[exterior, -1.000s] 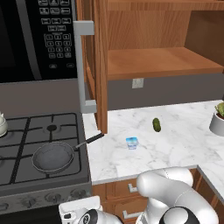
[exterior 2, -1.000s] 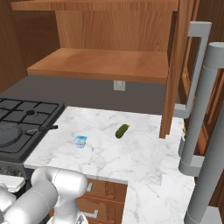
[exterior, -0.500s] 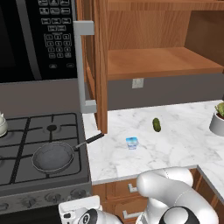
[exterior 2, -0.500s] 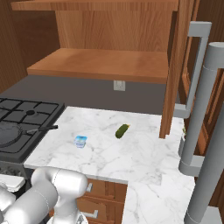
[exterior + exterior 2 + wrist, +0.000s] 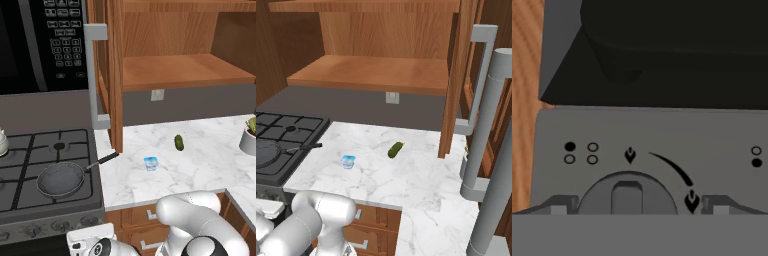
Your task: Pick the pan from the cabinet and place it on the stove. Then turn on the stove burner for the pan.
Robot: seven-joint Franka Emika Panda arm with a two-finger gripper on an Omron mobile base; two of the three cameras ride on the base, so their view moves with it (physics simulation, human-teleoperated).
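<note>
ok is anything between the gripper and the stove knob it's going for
Nothing visible. In the hand view the open gripper faces the grey knob on the stove front panel straight on, a finger tip on either side, with no object between.

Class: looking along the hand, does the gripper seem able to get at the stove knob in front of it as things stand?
Probably yes. The knob sits between the two fingertips, jaws open, with nothing between. The pan already rests on the stove.
</note>
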